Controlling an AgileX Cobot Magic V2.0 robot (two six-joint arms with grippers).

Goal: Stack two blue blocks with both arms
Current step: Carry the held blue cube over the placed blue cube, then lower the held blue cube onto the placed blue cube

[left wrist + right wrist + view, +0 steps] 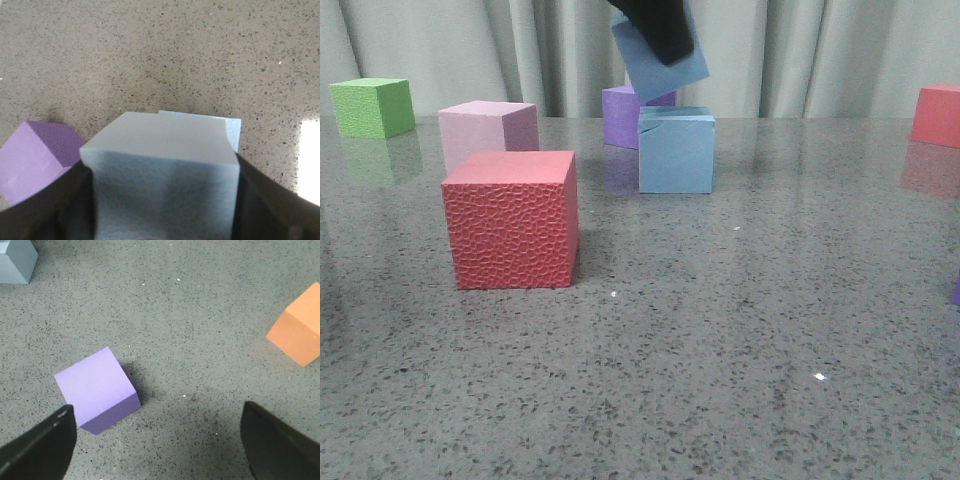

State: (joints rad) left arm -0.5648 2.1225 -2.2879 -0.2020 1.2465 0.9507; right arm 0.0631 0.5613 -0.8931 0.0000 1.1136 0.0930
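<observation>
Blue block (660, 62) sits clamped in my left gripper (160, 200), tilted in the air just above its twin (676, 150) on the table (720, 350). I judge the placing step next: level it, centre, lower. My right gripper (157, 440) hangs wide, holding nothing.

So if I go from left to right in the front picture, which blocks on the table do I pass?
green cube → pale pink cube → large red cube in front → purple cube → blue block on the table → red cube at the far right → another purple block, just peeking in at the edge
</observation>
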